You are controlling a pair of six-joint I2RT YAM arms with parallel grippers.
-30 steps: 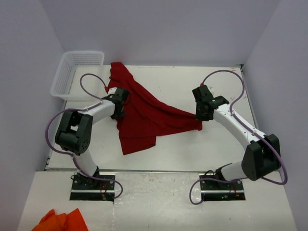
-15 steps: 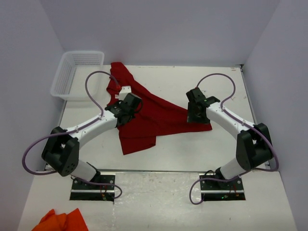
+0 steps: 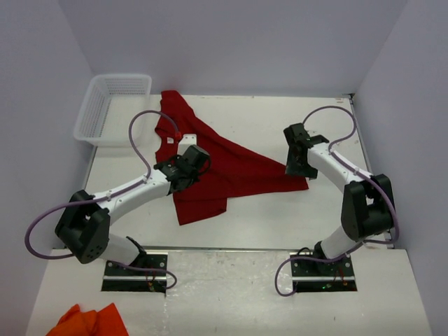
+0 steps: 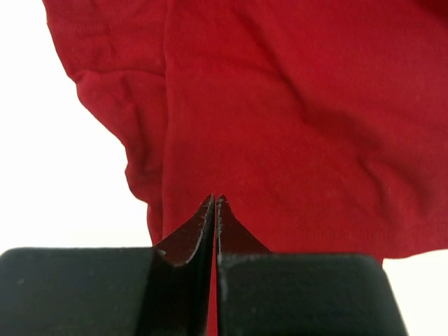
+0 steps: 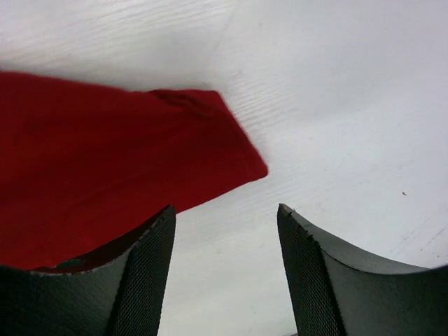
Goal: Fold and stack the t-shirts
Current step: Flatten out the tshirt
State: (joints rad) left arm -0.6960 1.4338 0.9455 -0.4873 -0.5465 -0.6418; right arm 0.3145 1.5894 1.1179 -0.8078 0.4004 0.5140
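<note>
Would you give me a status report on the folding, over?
Left hand shut above red t-shirt. Right hand open at its corner. Shirt unfolded. Basket apart, not blocking.

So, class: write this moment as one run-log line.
left gripper: shut above t-shirt | right gripper: open, at t-shirt corner | t-shirt: not yet folded

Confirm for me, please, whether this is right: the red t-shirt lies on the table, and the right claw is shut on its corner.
Not quite: the right claw is open, its jaws apart, and the corner of the red t-shirt lies free, as the right wrist view shows. The t-shirt does lie on the table.
</note>
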